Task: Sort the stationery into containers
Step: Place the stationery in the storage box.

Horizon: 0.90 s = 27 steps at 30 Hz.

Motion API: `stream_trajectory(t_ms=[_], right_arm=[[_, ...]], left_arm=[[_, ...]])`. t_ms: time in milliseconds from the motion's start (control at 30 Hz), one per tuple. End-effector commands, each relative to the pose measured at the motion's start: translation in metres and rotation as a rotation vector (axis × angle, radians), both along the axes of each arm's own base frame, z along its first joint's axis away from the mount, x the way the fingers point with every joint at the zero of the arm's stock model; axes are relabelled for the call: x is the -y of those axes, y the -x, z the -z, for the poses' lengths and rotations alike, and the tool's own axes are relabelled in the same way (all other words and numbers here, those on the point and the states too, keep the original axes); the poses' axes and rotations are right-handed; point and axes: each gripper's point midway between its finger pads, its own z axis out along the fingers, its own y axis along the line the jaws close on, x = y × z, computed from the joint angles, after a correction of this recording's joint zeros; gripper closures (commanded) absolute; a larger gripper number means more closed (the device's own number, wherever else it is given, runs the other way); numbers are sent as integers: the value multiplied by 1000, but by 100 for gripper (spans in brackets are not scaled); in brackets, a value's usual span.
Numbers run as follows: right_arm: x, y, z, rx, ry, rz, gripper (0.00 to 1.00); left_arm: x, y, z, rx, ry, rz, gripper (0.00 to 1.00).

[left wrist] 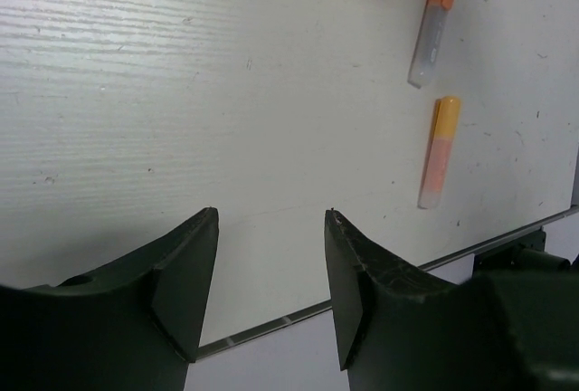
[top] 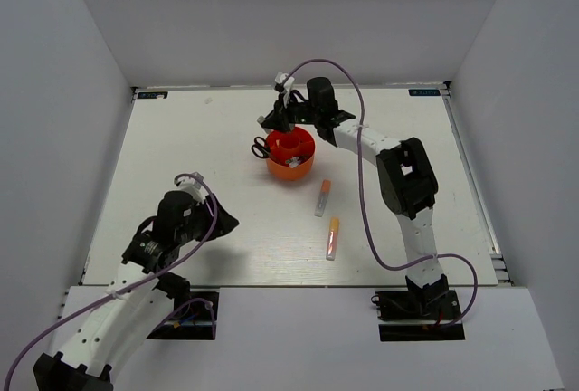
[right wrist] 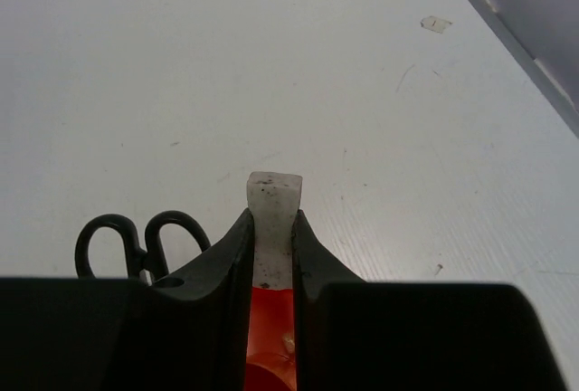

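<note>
The right claw (right wrist: 271, 217) clenches the white eraser (right wrist: 273, 187) above the orange organiser (top: 291, 165), its fingers leaving the compartments in view. The scissors (top: 261, 147) show only black handles at its 9 o'clock rim. The left claw (left wrist: 271, 219) hangs released, and the far marker (top: 323, 197) and near marker (top: 332, 238) lie at the organiser's 5 o'clock.

A scuffed white table (top: 181, 156) stands enclosed by plain pale walls (top: 298, 20).

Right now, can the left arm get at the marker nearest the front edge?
Probably yes: the left arm has its jaws open, and only bare table lies between them and that marker.
</note>
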Motion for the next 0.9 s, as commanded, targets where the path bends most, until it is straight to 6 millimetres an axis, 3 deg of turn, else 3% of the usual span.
stream_trajectory(t_ms=[0, 167, 500, 600, 833, 867], right_arm=[[3, -15, -25, 144, -16, 8, 100], [13, -10, -13, 145, 32, -9, 100], [19, 5, -9, 143, 71, -64, 100], [19, 7, -12, 146, 72, -71, 84], [22, 14, -20, 147, 75, -83, 59], [23, 13, -22, 152, 74, -83, 59]], left_arm=[[0, 6, 6, -7, 3, 16, 40], [2, 7, 3, 0, 12, 23, 40], [4, 7, 4, -5, 18, 29, 38], [3, 8, 6, -15, 16, 28, 38], [4, 6, 6, -21, 13, 30, 38], [4, 6, 6, -20, 13, 28, 38]])
